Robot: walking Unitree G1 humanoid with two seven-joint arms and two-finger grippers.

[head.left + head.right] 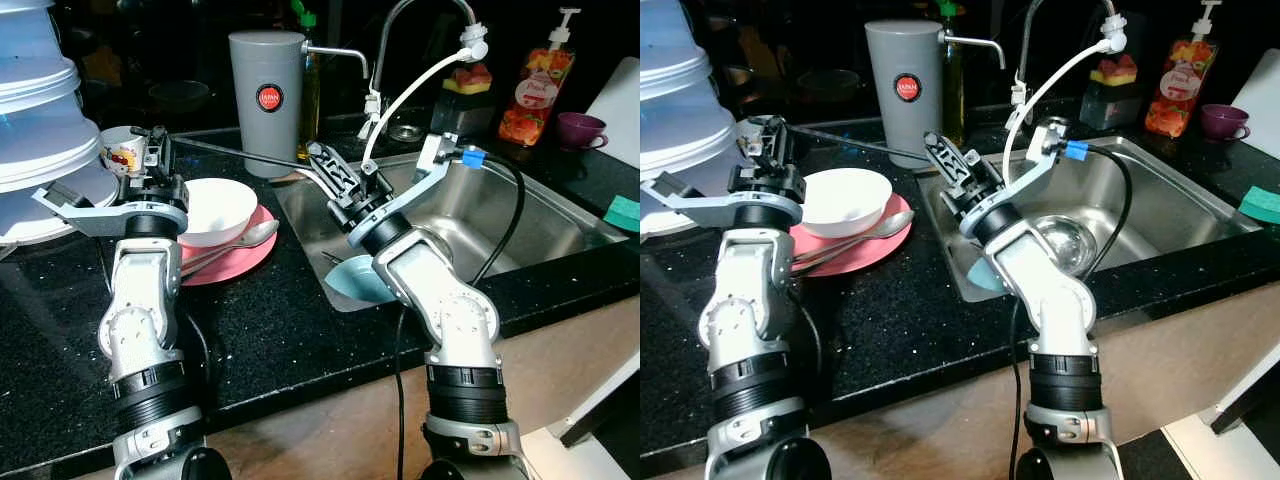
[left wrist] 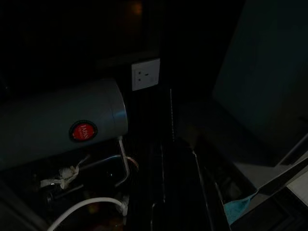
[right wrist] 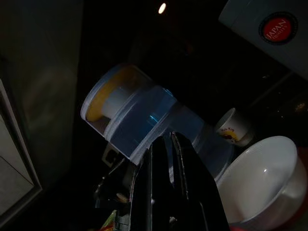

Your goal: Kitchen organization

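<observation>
A white bowl [image 1: 215, 205] sits on a pink plate [image 1: 240, 262] on the black counter, with a metal spoon [image 1: 250, 238] resting on the plate's near side. My left gripper [image 1: 157, 142] is raised just left of the bowl, beside a printed white mug [image 1: 120, 150]. My right gripper [image 1: 330, 172] is held over the left rim of the steel sink [image 1: 540, 215], shut and holding nothing, pointing up toward the bowl. A light blue dish [image 1: 358, 280] lies in the sink under my right forearm, and a steel bowl [image 1: 1065, 240] lies beside it.
A grey water canister [image 1: 265, 100] stands behind the bowl, with a tap and white hose [image 1: 420, 80] to its right. A tall blue-white container stack [image 1: 40, 120] stands at far left. A soap bottle [image 1: 535, 95], purple cup [image 1: 580, 128] and teal sponge [image 1: 625, 212] edge the sink.
</observation>
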